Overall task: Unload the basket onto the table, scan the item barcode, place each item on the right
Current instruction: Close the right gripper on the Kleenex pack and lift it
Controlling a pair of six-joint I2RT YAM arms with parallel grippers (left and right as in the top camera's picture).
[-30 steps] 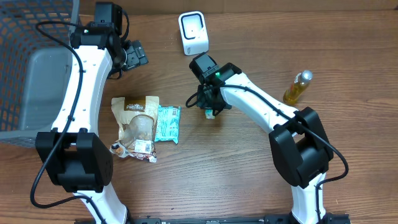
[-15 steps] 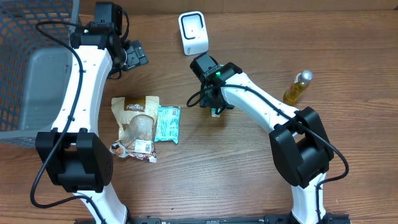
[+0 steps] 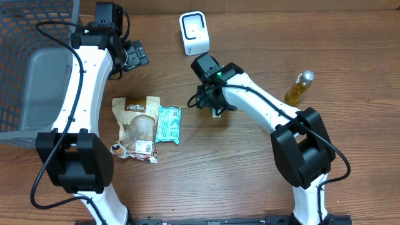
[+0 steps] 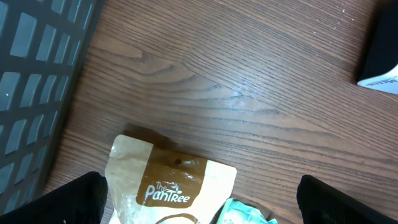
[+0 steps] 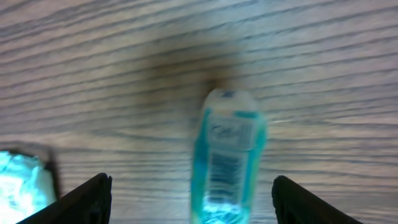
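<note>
Jaws first: the right jaws are standing wide and gripping nothing. In the right wrist view my two fingers [image 5: 81, 199] are showing at the lower corners, and the small teal bottle [image 5: 227, 155] is sitting between them, touching neither. That view is blurring, but the bottle is showing a white label with a printed panel facing up, and it is appearing to lie lengthways on the wooden bench [image 3: 219, 175]. From overhead my right wrist is covering nearly all of the bottle [image 3: 217, 113]; it is resting near the middle of the bench, a little below the white scanner [image 3: 194, 32] and apart from it. The left jaws are also standing wide and holding nothing, their fingers [image 4: 68, 199] showing at the lower corners of the left wrist view with parts of a pouch and a packet in view between them. They are hovering near the grey basket [image 3: 25, 62] at the left edge of the bench. Below them a brown pouch [image 3: 139, 125] is lying flat, with a teal packet [image 3: 167, 124] touching its right side. A yellow oil bottle [image 3: 299, 87] is standing well apart at the far right.
</note>
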